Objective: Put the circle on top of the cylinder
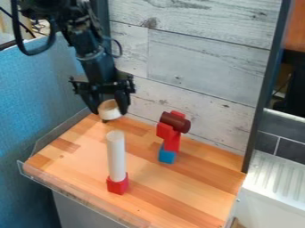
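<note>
A wooden table top [196,189] of light and darker strips has a clear rim [59,189] along its near left edge. On it stand a red block [117,185] and, farther back, a blue block [166,155], the two apart.

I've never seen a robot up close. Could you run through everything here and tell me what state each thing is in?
Gripper: closed on the ring.
Pale ring: held, off the white cylinder.
White cylinder: upright, its top bare.
Red block: on the table, under the white cylinder.
Blue block: at the bottom of the other stack.
Dark red cylinder: on its side, high in that stack.
</note>
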